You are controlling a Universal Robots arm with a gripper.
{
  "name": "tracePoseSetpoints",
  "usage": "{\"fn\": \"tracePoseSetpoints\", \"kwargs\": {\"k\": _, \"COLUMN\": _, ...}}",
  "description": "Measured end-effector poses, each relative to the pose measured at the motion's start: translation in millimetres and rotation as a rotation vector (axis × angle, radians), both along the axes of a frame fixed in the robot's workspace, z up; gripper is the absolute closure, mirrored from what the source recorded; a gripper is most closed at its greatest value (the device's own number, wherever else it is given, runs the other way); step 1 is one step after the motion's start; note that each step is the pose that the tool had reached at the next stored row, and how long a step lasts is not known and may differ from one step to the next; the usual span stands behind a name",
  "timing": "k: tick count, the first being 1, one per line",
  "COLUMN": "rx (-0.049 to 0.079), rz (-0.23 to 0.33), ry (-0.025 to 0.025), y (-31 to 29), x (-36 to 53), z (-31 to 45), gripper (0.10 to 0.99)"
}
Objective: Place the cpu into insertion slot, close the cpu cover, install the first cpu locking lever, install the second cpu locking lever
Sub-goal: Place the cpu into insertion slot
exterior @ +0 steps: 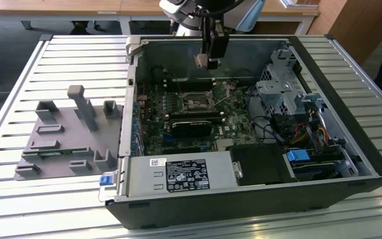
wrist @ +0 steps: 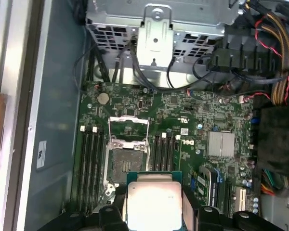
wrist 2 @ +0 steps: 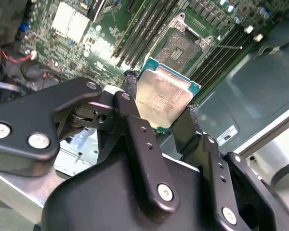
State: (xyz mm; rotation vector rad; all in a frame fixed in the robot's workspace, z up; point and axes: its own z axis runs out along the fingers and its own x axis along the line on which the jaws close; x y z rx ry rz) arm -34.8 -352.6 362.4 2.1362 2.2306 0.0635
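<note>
Metal side up and green rim showing, the cpu (wrist 2: 164, 98) is pinched by two opposite edges between the black fingers of the gripper (wrist 2: 161, 96), which are clamped on it. We read that edge hold as a way to keep the underside untouched and the chip level for a flat drop. In both wrist views it hangs in the air above the board, touching nothing but the fingers. Beyond it in the first wrist view lies the insertion slot (wrist: 121, 166), a dark square with nothing seated in it. The chip is near the slot but not over it, so we judge the placing step not yet done. The cpu cover (wrist: 128, 127) is folded back from the slot on its hinged edge, its square window showing green board through it, which leaves the way down open. At least one of the thin locking levers is raised. Long memory slots (wrist: 89, 168) run beside the socket on the motherboard (wrist: 192, 115). The exterior view has the arm reaching down into the open computer case (exterior: 350, 149), which rests on a slatted table (exterior: 45, 209) beside a grey fixture (exterior: 65, 134).
</note>
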Motion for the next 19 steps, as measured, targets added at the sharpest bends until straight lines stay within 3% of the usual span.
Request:
{"fn": "tracePoseSetpoints", "kwargs": {"k": 4, "rx": -0.002, "rz": -0.041, "ry": -0.0001, "y": 0.0, "x": -0.2, "z": -2.6, "gripper": 0.545}}
{"fn": "tracePoseSetpoints", "kwargs": {"k": 11, "rx": -0.015, "rz": -0.041, "ry": -0.0008, "y": 0.0, "x": -0.2, "z": -5.6, "gripper": 0.545}}
{"fn": "tracePoseSetpoints", "kwargs": {"k": 19, "rx": -0.016, "rz": -0.041, "ry": -0.0008, "y": 0.3, "x": -0.3, "z": -11.3, "gripper": 0.545}}
